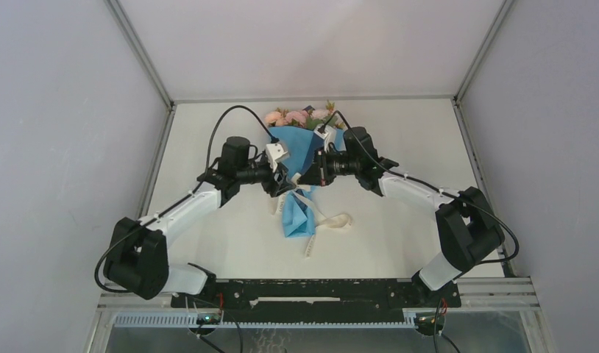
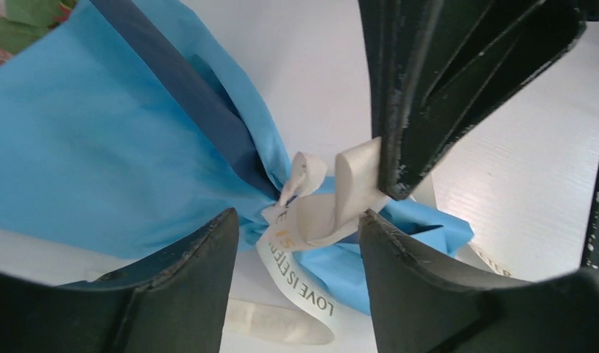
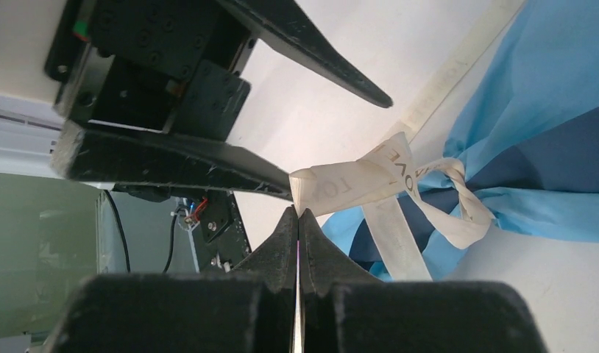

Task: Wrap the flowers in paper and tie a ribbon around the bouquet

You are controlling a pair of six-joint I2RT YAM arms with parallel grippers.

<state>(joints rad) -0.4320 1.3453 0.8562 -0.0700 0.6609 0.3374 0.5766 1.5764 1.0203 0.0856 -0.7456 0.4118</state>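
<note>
I take the bouquet as my marker. It lies on the table, with the flowers at its far end and the paper gathered to a narrow waist. The ribbon is wound round that waist and only loosely knotted, its tails trailing past the bouquet's near end. My right gripper is clamped, apparently on a loop of ribbon just beside the waist. My left gripper stands released, jaws straddling the ribbon at the waist and holding nothing. I judge the tie slack. I would close the left on the loop the right holds, then let go with the right slowly, so the thin paper neither tears nor drags the bouquet.
</note>
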